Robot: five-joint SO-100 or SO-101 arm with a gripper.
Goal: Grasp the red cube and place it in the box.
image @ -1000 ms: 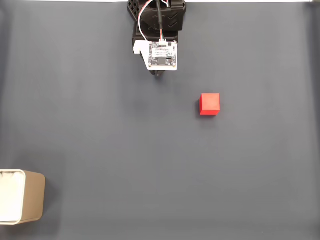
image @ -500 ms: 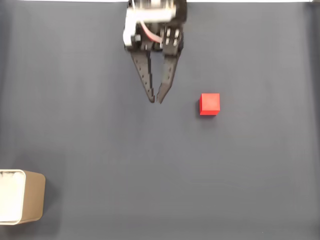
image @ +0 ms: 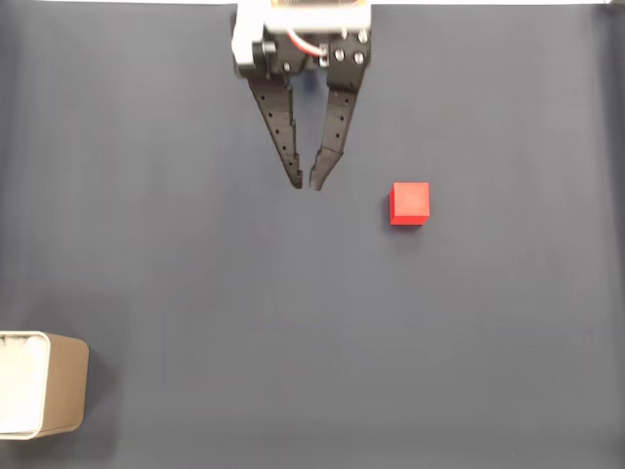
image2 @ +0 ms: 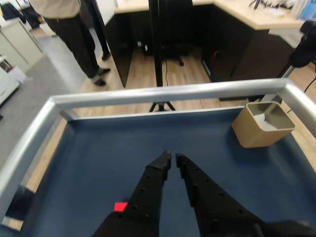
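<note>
The hand (image: 308,186) hangs empty, tips nearly together. The cube (image: 409,203) sits on the counter (image: 293,322), beside it to the right in the fixed view; the box (image: 44,384) is well apart. Unless it widens first, a descent would likely knock the cube away.

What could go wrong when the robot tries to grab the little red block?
The gripper has its tips nearly together and sits off to the side of the red cube in the fixed view; if it doesn't open wider, it may just push the cube away. The box is far off at the mat's corner, so the cube could slip out on that long trip.
</note>
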